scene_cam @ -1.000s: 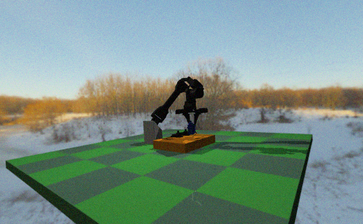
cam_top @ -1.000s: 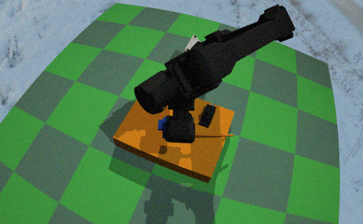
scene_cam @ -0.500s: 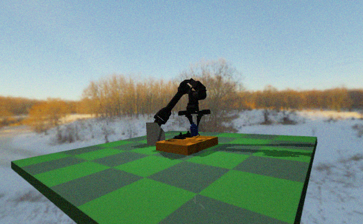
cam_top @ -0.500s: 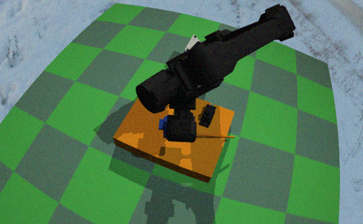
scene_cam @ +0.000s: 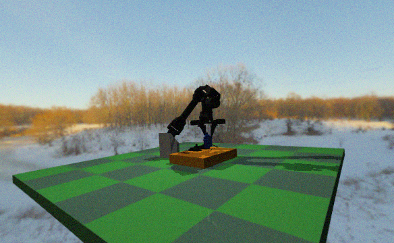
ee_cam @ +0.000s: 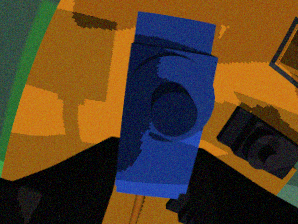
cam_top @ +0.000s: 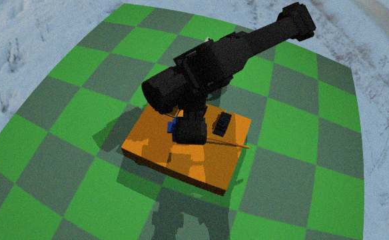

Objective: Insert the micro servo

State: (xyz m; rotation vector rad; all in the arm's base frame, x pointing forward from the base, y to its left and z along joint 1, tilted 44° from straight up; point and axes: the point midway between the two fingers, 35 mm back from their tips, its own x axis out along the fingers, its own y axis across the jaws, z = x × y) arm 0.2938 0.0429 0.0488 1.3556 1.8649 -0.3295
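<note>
The blue micro servo (cam_top: 170,127) (scene_cam: 207,142) (ee_cam: 170,162) is upright, with its round output shaft boss facing up toward the wrist camera. My gripper (scene_cam: 208,136) (ee_cam: 154,152) is shut on its body, one dark finger on each side. The servo seems to be just above the orange deck (cam_top: 214,173) (scene_cam: 187,160) (ee_cam: 45,107); the gap is hard to tell. Its thin orange-brown cable (cam_top: 229,143) (ee_cam: 136,210) trails away past the gripper. The marked pocket's dark outline (ee_cam: 273,63) shows at the wrist view's right edge. In the top view the arm partly hides the pocket and servo.
A black servo-like part (cam_top: 222,124) (scene_cam: 195,148) (ee_cam: 265,145) stands on the deck near the pocket. The deck block rests on a green and grey checkered table (cam_top: 281,133) (scene_cam: 190,192). A grey block (scene_cam: 164,145) stands by the arm's base, behind the deck.
</note>
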